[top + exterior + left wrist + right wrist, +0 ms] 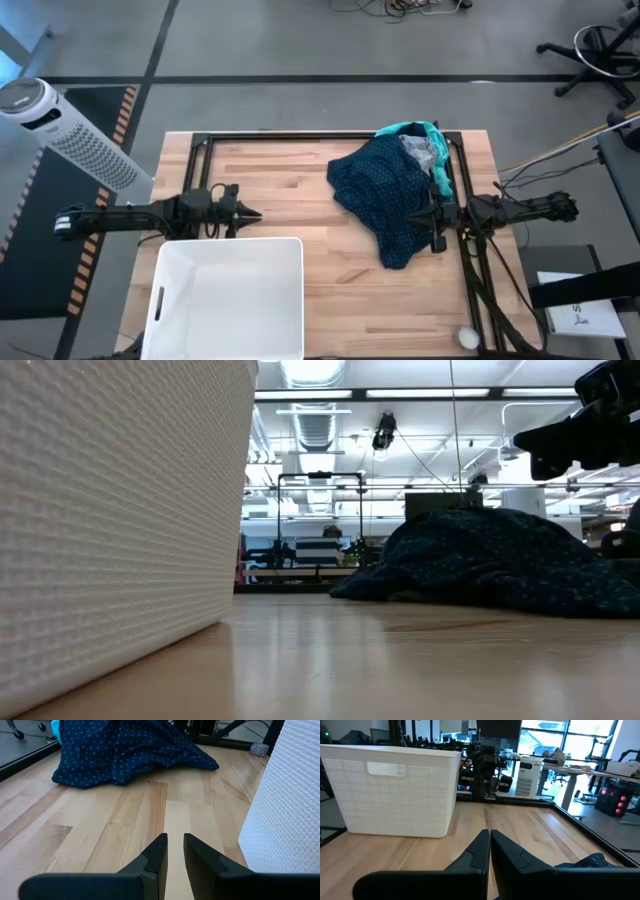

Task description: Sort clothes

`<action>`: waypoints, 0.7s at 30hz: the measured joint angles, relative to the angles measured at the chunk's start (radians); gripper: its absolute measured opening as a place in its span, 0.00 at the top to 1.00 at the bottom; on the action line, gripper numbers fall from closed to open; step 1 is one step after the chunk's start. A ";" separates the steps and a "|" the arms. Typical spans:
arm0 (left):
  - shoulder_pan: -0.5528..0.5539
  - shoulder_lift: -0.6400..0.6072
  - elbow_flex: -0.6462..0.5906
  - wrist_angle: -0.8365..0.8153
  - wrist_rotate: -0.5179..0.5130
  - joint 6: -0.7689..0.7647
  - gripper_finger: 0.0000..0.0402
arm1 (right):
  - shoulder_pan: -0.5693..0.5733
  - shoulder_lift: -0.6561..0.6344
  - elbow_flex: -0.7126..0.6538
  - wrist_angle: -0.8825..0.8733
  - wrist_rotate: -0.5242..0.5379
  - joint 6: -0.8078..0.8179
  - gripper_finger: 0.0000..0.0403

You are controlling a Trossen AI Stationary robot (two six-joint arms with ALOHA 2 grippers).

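Observation:
The clothes lie in a pile at the table's far right. A large navy dotted garment (385, 195) is spread on top and rests on the wood. A teal one (405, 130) and a grey one (420, 150) show at its far edge. The navy garment also shows in the low view (490, 565) and the left wrist view (120, 750). My right gripper (412, 216) hovers above the pile's right side, shut and empty; it also shows in its own wrist view (489, 837). My left gripper (255, 212) is low over the wood at the left, its fingers (172, 842) a narrow gap apart and empty.
A white plastic bin (225, 295) stands at the near left, just beside my left gripper. A black frame (300, 137) runs along the table's far and right edges. A small white ball (467, 338) lies at the near right. Bare wood lies between bin and pile.

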 joint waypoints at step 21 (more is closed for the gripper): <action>0.000 0.000 0.000 0.000 0.000 0.000 0.88 | 0.000 0.000 0.000 0.035 0.000 -0.009 1.00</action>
